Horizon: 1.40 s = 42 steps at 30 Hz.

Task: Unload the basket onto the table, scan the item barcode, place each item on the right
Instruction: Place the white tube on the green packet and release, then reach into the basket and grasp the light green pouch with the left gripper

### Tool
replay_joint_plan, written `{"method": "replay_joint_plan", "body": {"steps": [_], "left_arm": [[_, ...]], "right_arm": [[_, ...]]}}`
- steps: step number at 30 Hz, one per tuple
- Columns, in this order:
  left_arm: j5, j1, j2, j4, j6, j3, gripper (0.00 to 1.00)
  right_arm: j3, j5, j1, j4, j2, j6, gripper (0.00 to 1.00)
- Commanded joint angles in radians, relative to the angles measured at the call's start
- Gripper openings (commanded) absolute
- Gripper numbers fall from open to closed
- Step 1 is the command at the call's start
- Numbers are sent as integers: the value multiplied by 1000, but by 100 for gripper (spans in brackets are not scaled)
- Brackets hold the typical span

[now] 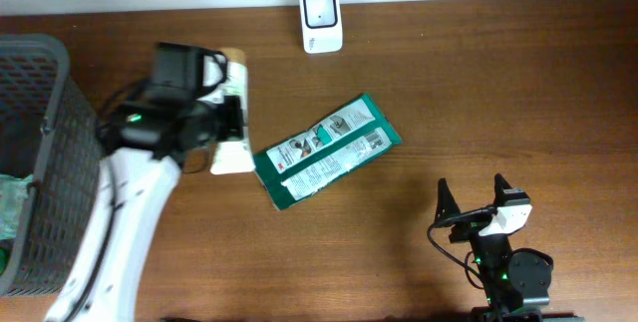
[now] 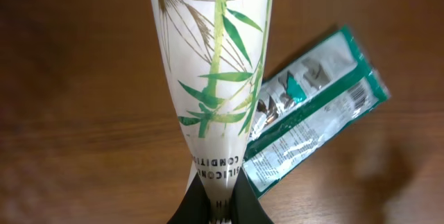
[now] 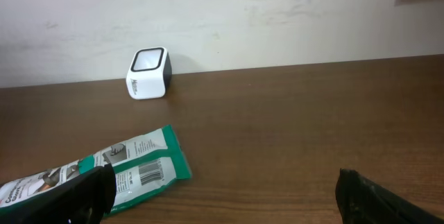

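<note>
My left gripper (image 1: 228,120) (image 2: 219,207) is shut on the crimped end of a white tube printed with green bamboo (image 1: 232,159) (image 2: 211,57). The tube is held up above the table left of centre. Beside it to the right, a green and white packet (image 1: 327,150) (image 2: 312,106) (image 3: 132,161) lies flat and slanted, its barcode facing up. The white barcode scanner (image 1: 321,20) (image 3: 148,73) stands at the table's back edge by the wall. Near the front right, my right gripper (image 1: 469,198) (image 3: 225,186) stands open and holds nothing.
A dark mesh basket (image 1: 40,162) stands at the left edge with something green (image 1: 10,207) inside. The wall runs along the back of the table behind the scanner.
</note>
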Motion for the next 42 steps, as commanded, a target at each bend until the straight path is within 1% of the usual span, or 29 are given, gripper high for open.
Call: {"method": "replay_joint_plan", "body": {"steps": [1,3,7,12,13,14,15,16,17,18,21,22,23,25,26,28,30,31,35,38,40,42], "left_arm": [[-89,-60,84,52,-69,-26,0],[-132,-85,149,100,-77,-49,0],[-129,-115,297,190,-109,-60,0],[-124,-183,450,226,-113,-60,0],[-124,-187,453,230,-113,-60,4],[-124,-187,452,233,-113,-58,15],[-124,-187,449,233,-112,-51,43],[-124,-187,444,225,-112,-36,50],[-124,-186,436,212,-103,-15,55],[-128,-180,418,180,-68,39,56],[-190,-142,357,85,-35,192,58],[-222,-117,323,40,-16,273,59],[-264,-84,285,-6,-14,357,67],[-325,-10,219,-64,-14,469,73],[-341,31,189,-79,-13,497,73],[-352,182,103,-92,-14,518,77],[-372,302,66,-106,-14,518,75],[-402,412,58,-111,-15,517,76],[-391,717,64,-101,-87,449,79],[-368,851,68,-25,-82,344,79],[-366,894,69,22,-80,270,79],[-366,921,79,115,-38,150,79]], "right_arm": [[-9,2,-6,0,-4,6,98],[-9,2,-6,0,-4,5,98],[-9,2,-6,0,-4,6,98],[-9,2,-6,0,-4,5,98],[-9,2,-6,0,-4,5,98],[-9,2,-6,0,-4,5,98],[-9,2,-6,0,-4,6,98],[-9,2,-6,0,-4,5,98],[-9,2,-6,0,-4,5,98],[-9,2,-6,0,-4,6,98],[-9,2,-6,0,-4,5,98],[-9,2,-6,0,-4,5,98],[-9,2,-6,0,-4,5,98],[-9,2,-6,0,-4,5,98],[-9,2,-6,0,-4,5,98],[-9,2,-6,0,-4,6,98],[-9,2,-6,0,-4,5,98],[-9,2,-6,0,-4,6,98],[-9,2,-6,0,-4,6,98],[-9,2,-6,0,-4,5,98],[-9,2,-6,0,-4,5,99],[-9,2,-6,0,-4,5,98]]}}
